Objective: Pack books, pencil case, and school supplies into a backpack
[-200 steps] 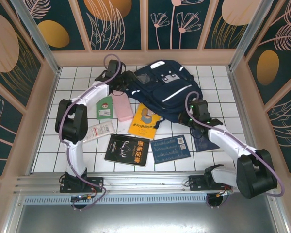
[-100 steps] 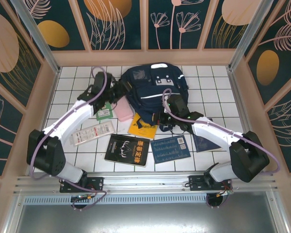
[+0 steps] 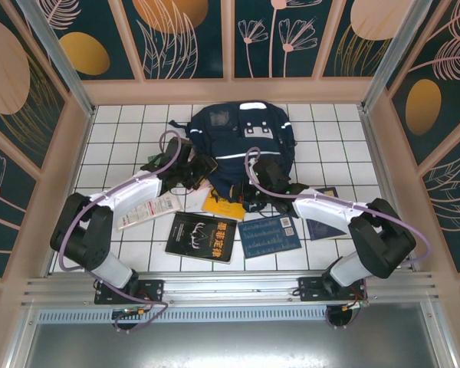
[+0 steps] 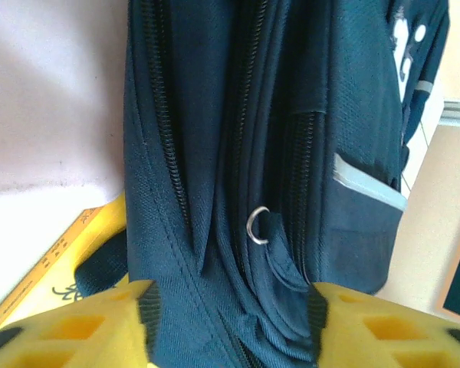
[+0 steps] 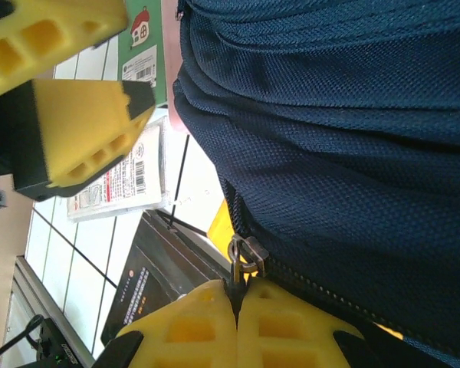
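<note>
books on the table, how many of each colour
orange book: 1
black book: 1
blue books: 2
green book: 1
total: 5
</note>
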Controlling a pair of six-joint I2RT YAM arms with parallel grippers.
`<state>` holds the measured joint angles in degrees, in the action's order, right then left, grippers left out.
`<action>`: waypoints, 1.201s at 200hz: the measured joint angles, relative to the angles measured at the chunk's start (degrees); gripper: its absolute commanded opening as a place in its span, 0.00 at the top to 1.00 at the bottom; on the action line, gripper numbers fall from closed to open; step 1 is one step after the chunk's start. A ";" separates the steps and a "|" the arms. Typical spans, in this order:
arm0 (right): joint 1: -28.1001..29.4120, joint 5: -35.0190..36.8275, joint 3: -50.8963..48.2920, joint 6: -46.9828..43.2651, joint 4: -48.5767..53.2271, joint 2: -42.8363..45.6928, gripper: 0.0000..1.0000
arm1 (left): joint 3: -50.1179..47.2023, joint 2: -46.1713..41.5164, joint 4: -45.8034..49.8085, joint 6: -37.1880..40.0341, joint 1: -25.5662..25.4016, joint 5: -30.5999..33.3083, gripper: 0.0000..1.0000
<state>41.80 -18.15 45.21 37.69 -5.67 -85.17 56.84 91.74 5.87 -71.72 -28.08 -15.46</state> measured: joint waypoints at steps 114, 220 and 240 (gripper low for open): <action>1.07 0.17 -1.14 1.25 -6.32 -4.15 1.00 | 4.00 8.68 -2.64 -1.79 -0.39 -0.44 1.00; 1.14 8.74 -1.38 -2.03 2.38 1.42 1.00 | 11.89 6.01 5.66 4.70 -0.72 5.84 1.00; -0.09 8.94 -2.08 -2.71 4.24 3.39 1.00 | 12.31 5.60 6.03 5.73 -0.33 6.34 1.00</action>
<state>41.71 -9.21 43.13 34.98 -1.43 -81.78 69.14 97.34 11.90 -66.00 -28.40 -9.13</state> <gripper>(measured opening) 0.051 0.066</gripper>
